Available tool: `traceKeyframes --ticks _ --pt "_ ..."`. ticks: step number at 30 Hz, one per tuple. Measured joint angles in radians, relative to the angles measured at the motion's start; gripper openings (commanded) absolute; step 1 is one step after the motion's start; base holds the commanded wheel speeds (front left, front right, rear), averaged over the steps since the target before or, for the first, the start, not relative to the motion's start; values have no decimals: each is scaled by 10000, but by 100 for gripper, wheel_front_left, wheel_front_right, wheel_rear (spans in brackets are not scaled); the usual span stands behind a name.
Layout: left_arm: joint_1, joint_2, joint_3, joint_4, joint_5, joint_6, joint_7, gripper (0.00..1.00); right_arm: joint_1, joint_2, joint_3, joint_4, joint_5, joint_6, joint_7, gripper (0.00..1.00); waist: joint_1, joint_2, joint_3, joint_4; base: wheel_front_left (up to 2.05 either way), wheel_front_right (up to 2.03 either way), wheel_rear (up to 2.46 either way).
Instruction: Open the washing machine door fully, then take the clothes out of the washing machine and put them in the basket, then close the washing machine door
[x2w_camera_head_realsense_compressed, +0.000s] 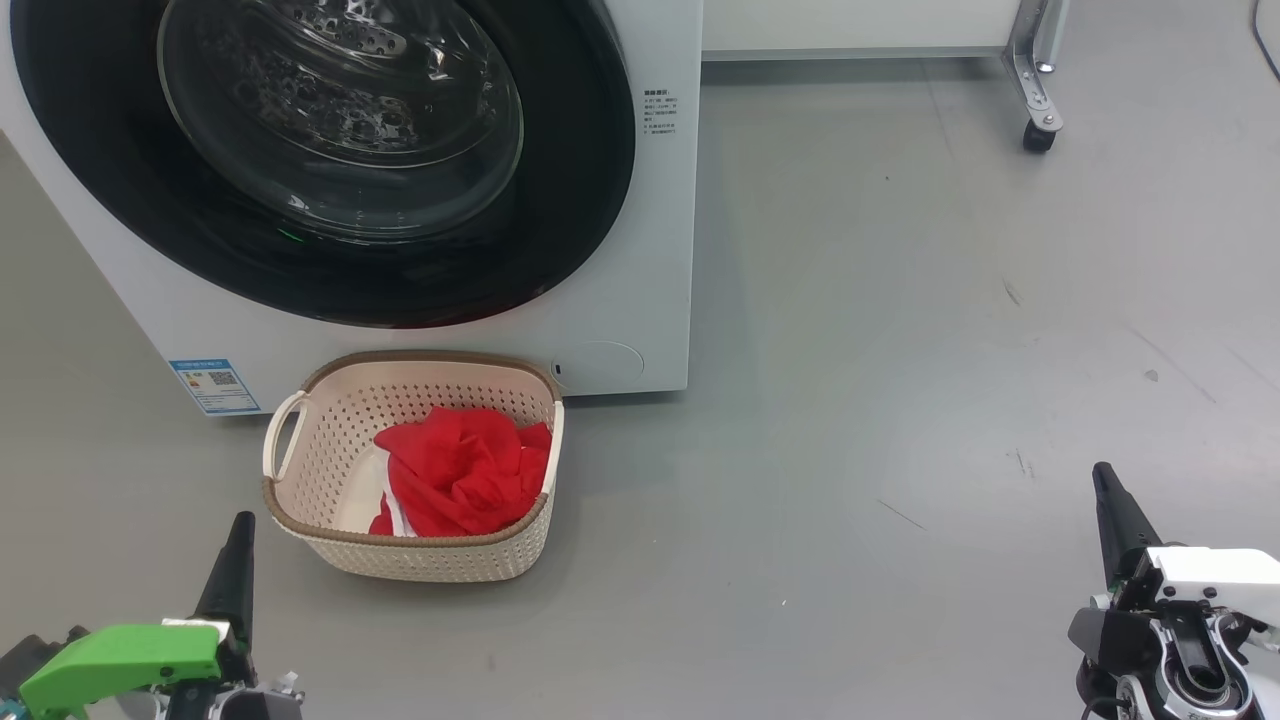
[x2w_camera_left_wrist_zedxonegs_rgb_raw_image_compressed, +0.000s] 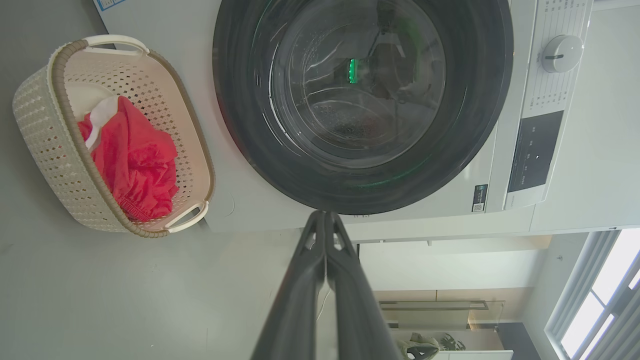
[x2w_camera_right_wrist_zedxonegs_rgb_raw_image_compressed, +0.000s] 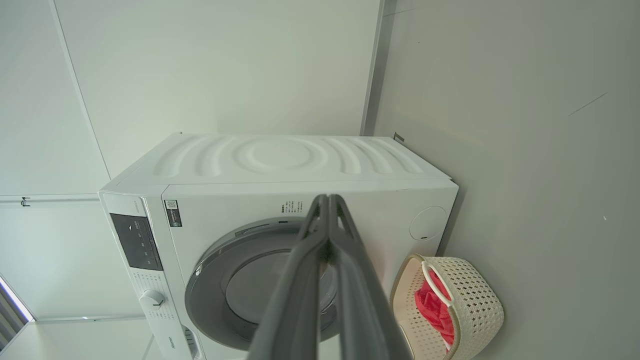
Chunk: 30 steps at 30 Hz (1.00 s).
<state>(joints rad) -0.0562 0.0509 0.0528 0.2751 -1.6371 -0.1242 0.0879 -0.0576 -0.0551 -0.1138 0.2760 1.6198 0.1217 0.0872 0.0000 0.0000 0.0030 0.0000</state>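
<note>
Red fabric, the clothes (x2w_camera_head_realsense_compressed: 460, 485), lies bunched in the basket (x2w_camera_head_realsense_compressed: 440, 562), heaped toward its right half in the head view, with a strip of white trim showing at the heap's lower left. The basket, cream plastic with perforated sides and a brown woven-look rim, stands on the grey floor (x2w_camera_head_realsense_compressed: 900, 400) just in front of the washing machine (x2w_camera_head_realsense_compressed: 655, 260), below the lower edge of the washing machine door (x2w_camera_head_realsense_compressed: 575, 230). Its far rim is close to the white front panel, but whether the two touch cannot be told. The door lies shut, flush with the front, its glossy black rim ringing the bulging clear glass, through which the perforated steel drum shows dimly. A small blue label (x2w_camera_head_realsense_compressed: 214, 385) sits at the bottom left corner of the machine's front, just left of the basket. In the left wrist view a white dial (x2w_camera_left_wrist_zedxonegs_rgb_raw_image_compressed: 561, 52) sits on the control panel beside the door. The left gripper (x2w_camera_head_realsense_compressed: 243, 522) hangs at the lower left of the head view, near the basket's near left corner but apart from it, its two dark fingers pressed together tip to tip with nothing between them. The right gripper (x2w_camera_head_realsense_compressed: 1100, 472) is at the lower right, well apart from basket and machine, its fingers likewise closed on each other and empty. A black caster (x2w_camera_head_realsense_compressed: 1038, 138) rests on the floor at the upper right.
</note>
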Motion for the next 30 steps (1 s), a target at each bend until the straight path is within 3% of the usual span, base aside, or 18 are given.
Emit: traceKeyframes --ticks 30 --pt "0 -2 15 -4 0 0 0 0 0 19 -12 0 0 0 56 0 0 0 0 0 0 0 0"
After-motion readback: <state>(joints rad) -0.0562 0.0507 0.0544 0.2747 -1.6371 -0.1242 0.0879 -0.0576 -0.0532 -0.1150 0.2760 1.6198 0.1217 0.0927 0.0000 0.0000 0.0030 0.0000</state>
